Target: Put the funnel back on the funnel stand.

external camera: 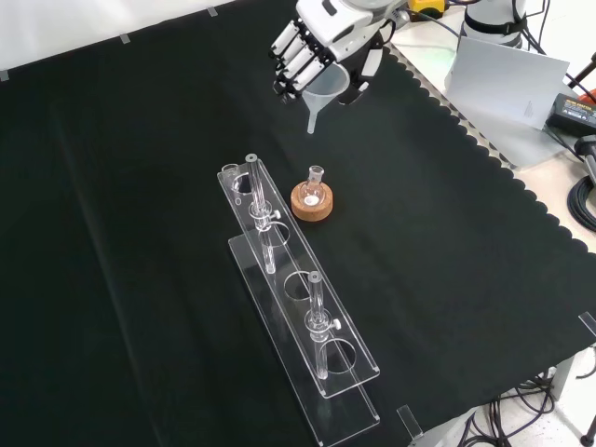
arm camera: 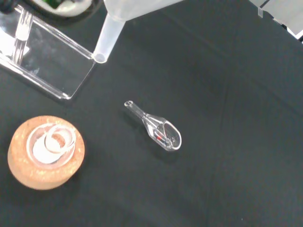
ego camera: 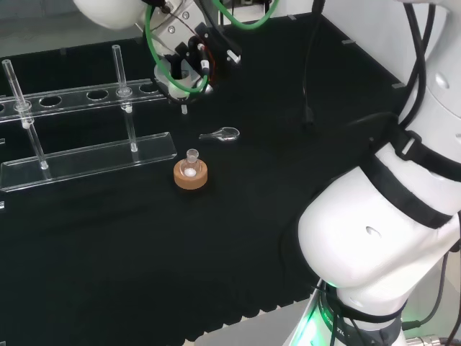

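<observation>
At the top centre of the front view, the hand (external camera: 321,42) grips the translucent funnel (external camera: 323,91), fingers curled round its cone, spout down above the cloth. The clear funnel stand (external camera: 303,321) stretches lower centre, beside a flask (external camera: 315,191) on a cork ring (external camera: 313,205). No legible writing.

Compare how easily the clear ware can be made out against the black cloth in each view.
Head view: the funnel stand shows by pale edges. Front view: the funnel in the hand reads as frosted white. Wrist view: the glass scoop glints and the cork ring stands out.
</observation>
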